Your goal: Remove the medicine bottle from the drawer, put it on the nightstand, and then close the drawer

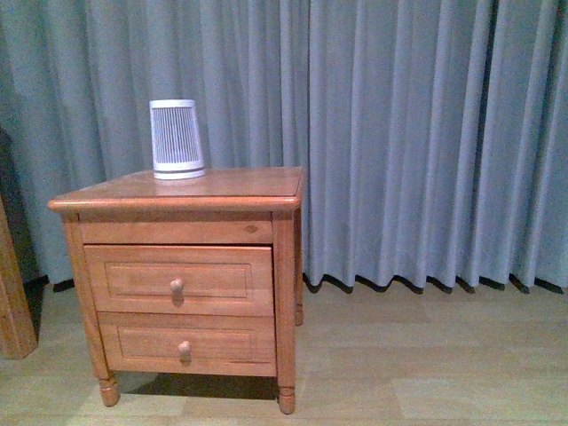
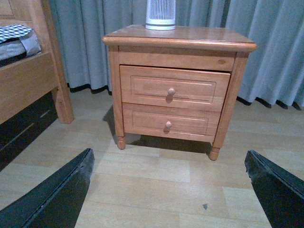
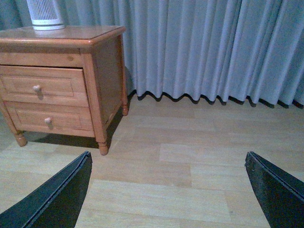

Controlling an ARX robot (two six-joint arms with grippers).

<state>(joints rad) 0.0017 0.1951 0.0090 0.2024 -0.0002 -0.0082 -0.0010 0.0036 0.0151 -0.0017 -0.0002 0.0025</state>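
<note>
front view
nightstand (image 1: 177, 203): stands on the wood floor (image 1: 426, 364), in front of the grey-blue curtain (image 1: 426, 133)
drawer (image 1: 133, 280): upper of the two, front looks pushed in, no interior showing, round knob (image 1: 177, 286) at its centre
lower drawer (image 1: 142, 344): just below it, also looks shut
ribbed white device (image 1: 177, 139): upright on the nightstand top, toward the back left
medicine bottle: not seen in this view, cannot tell where it is
bed frame (image 1: 11, 302): wooden post at the far left edge, apart from the nightstand

left wrist view
left claw (image 2: 168, 152): spread wide, black fingers (image 2: 57, 194) far apart, nothing between them, over bare floor
nightstand: straight ahead of the claw, well apart from it, both drawer fronts facing the camera
drawer: front only, inside hidden
bed frame: beside the nightstand, checked bedding (image 2: 19, 40) lying on it
medicine bottle: not seen

right wrist view
right claw (image 3: 168, 152): spread wide, fingers (image 3: 270, 190) far apart, holding nothing, over bare floor
nightstand: seen at an angle, front and one side panel showing, well apart from the claw
ribbed white device: only its base showing, on the nightstand top
curtain: hangs to the floor behind
medicine bottle: not seen
</note>
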